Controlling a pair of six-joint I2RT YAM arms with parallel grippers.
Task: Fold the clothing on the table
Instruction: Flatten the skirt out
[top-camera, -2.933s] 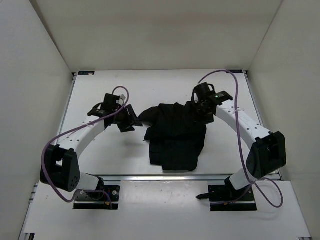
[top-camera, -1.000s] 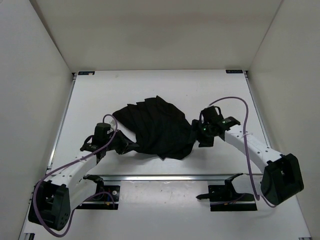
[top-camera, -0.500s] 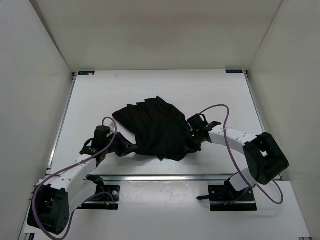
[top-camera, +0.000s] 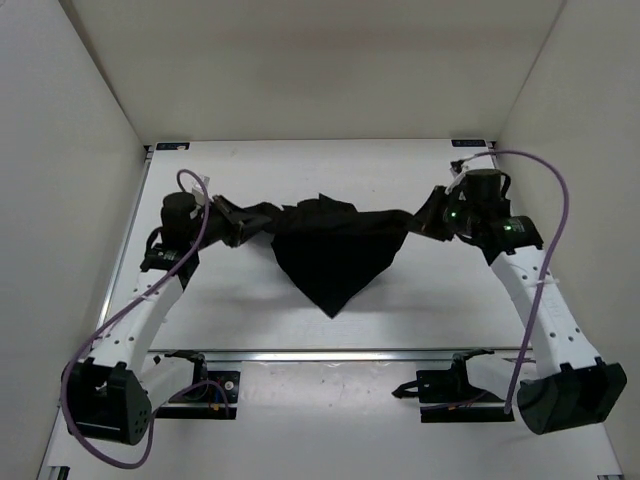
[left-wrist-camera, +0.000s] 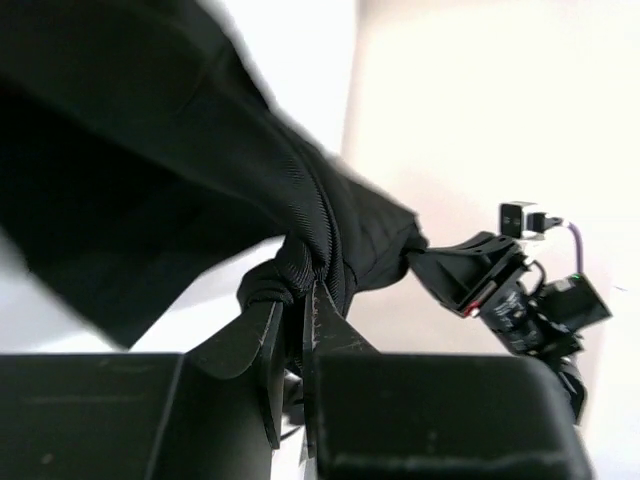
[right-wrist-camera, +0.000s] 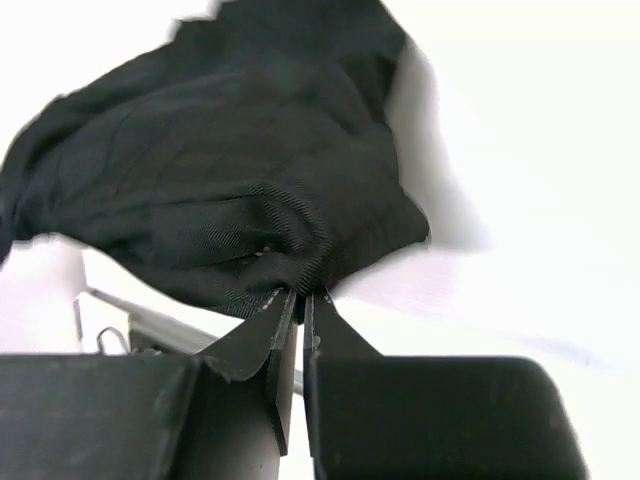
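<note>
The black clothing hangs stretched between both grippers above the white table, sagging to a point in the middle. My left gripper is shut on its left end; in the left wrist view the fabric bunches at the left gripper's tips. My right gripper is shut on the right end, and the right wrist view shows the cloth pinched between the right gripper's jaws.
Off-white walls stand at the left, back and right. A metal rail runs along the table's near edge, with both arm bases in front of it. Purple cables loop off each arm.
The right gripper has shut on the clothing's right edge. Both arms have lifted and drawn apart, raising the garment off the table and stretching it between them.
</note>
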